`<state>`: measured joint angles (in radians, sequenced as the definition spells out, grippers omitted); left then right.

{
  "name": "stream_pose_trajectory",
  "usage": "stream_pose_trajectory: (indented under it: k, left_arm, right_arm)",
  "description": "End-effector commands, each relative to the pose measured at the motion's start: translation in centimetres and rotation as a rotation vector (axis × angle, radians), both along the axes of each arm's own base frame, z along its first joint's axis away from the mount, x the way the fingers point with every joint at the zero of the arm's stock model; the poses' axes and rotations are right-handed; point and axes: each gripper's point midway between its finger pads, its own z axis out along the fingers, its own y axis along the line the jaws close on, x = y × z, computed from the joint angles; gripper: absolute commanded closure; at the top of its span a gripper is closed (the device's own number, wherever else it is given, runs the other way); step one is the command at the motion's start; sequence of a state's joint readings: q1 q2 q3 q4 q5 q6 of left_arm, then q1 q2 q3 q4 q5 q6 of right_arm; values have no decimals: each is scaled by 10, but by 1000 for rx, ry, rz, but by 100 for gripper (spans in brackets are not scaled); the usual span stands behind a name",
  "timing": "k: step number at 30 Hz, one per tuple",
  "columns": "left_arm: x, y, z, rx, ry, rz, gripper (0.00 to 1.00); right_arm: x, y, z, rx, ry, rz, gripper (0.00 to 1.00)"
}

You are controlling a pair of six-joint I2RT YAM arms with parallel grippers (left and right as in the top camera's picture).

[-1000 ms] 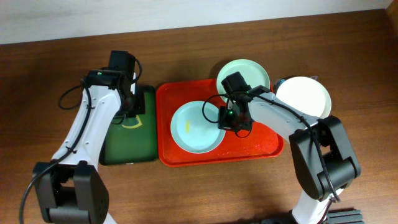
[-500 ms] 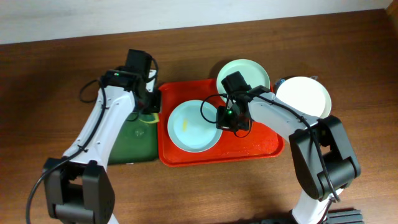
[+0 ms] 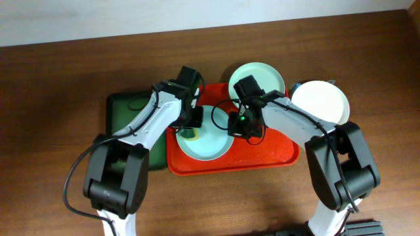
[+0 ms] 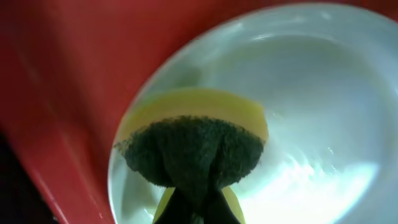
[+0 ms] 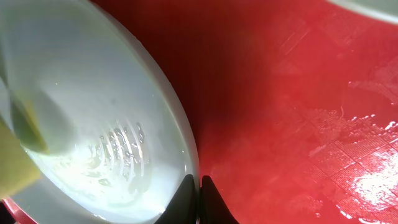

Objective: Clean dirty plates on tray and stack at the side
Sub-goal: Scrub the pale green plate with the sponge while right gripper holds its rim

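Right, I am working on the mint plate (image 3: pixel 210 144) lying in the left half of the tray (image 3: pixel 275 154). My left fingers (image 4: pixel 194 204) are clenching a yellow sponge (image 4: pixel 193 146) with a green scouring face and pressing it onto the side of the plate nearest the tray's left rim. My right fingers (image 5: pixel 197 190) are pinching the plate's opposite rim, clamped on the thin edge. A second mint plate (image 3: pixel 257 77) is sitting over the tray's far edge, and the white plate (image 3: pixel 320 101) is lying on the bench (image 3: pixel 65 78) just right of the tray. I am judging the plate to be light, stiff and, with water beading on it, slippery. The tray floor is looking wet too, so the plate is likely to skate under scrubbing. The rim is offering the only real grip, so I am planning a firm pinch there without prying upward, since a shallow plate could squirt out or chip.
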<state>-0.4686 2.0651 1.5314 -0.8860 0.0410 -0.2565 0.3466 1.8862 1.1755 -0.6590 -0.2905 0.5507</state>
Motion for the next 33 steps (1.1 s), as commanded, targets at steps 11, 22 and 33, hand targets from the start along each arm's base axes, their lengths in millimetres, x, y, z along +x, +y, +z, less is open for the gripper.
stream_pose_trajectory:
  k: [11, 22, 33]
  left_arm:
    - [-26, -70, -4, -321, 198, -122, 100]
    - [18, 9, 31, -64, -5, 56, 100]
    - [-41, -46, -33, -264, 127, -16, 100]
  right_arm:
    - [-5, 1, -8, 4, 27, -1, 96]
    - [-5, 1, -8, 4, 28, -1, 96]
    - [-5, 1, -8, 4, 26, -1, 96]
